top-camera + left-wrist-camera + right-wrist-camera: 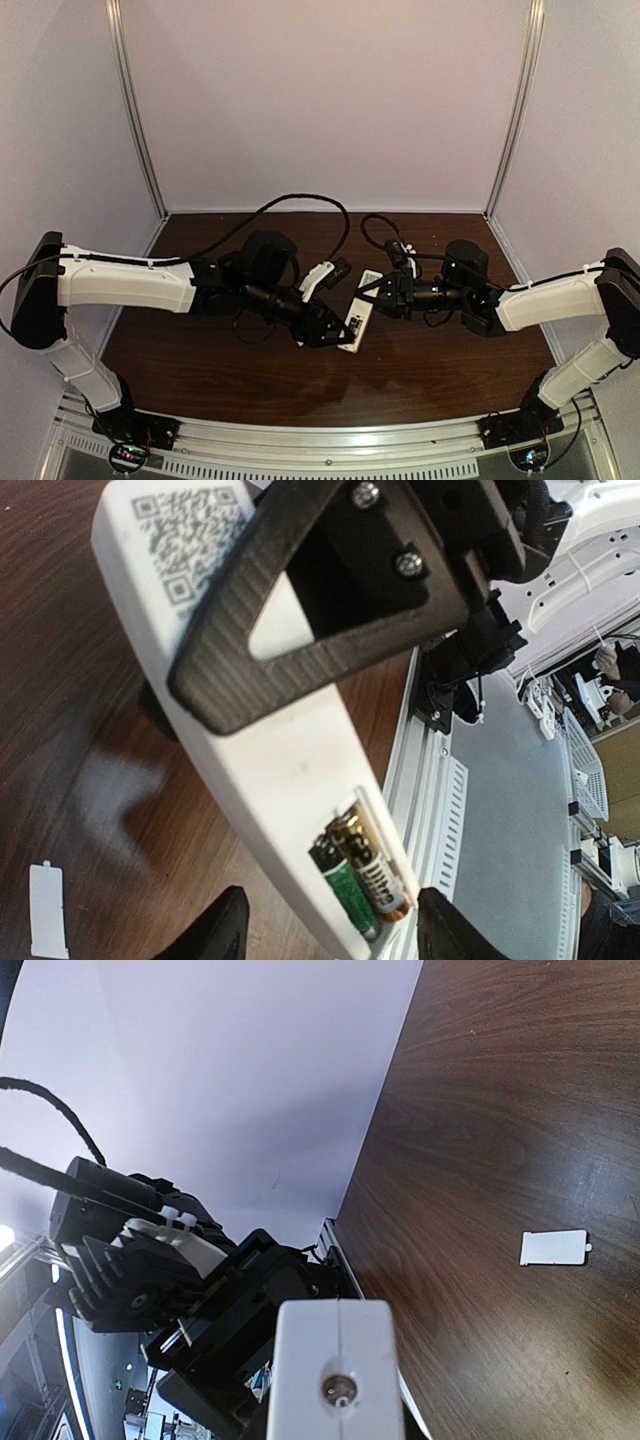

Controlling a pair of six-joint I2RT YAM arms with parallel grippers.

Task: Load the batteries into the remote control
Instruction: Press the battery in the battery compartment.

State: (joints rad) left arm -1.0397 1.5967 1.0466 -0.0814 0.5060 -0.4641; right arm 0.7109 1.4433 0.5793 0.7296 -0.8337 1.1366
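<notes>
Both batteries (360, 872) look seated in the remote control (285, 770).
Right hand (373, 289) grips it; left hand (330, 932) part open; cover (48, 910) probably next.

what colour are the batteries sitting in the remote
Green-and-black and gold-and-black batteries, clearest in the left wrist view.

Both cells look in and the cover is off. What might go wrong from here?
1. The batteries lie in an uncovered bay at the remote control's end, one seemingly riding higher; a tilt or bump might spill them.
2. The left claw stands open astride that end; closing may knock a battery loose.
3. The right claw grips only the opposite end, so pressing down here could lever the remote in its grip.
</notes>
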